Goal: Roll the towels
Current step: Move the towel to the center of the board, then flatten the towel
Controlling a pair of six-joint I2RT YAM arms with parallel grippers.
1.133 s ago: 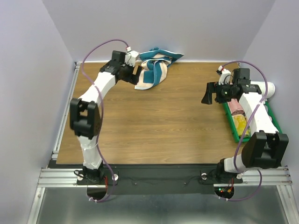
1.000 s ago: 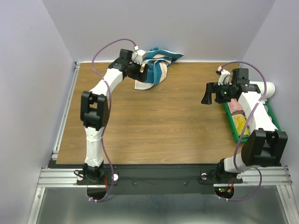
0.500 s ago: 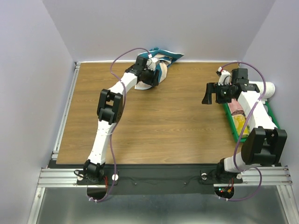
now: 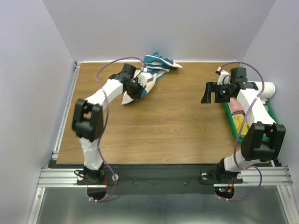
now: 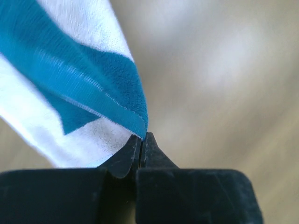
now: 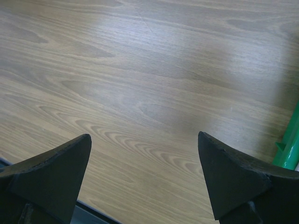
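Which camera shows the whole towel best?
Top external: it alone shows the whole towel, crumpled near the table's far edge. The left wrist shows only a teal-and-cream fold pinched in the shut left tool; the right wrist shows none of it.

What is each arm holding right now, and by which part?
The left tool is pinching the towel at a folded teal-and-cream edge. The right tool is open and holds nothing.

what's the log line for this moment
left gripper: shut on towel edge | right gripper: open, empty, over table | towel: crumpled, not yet rolled
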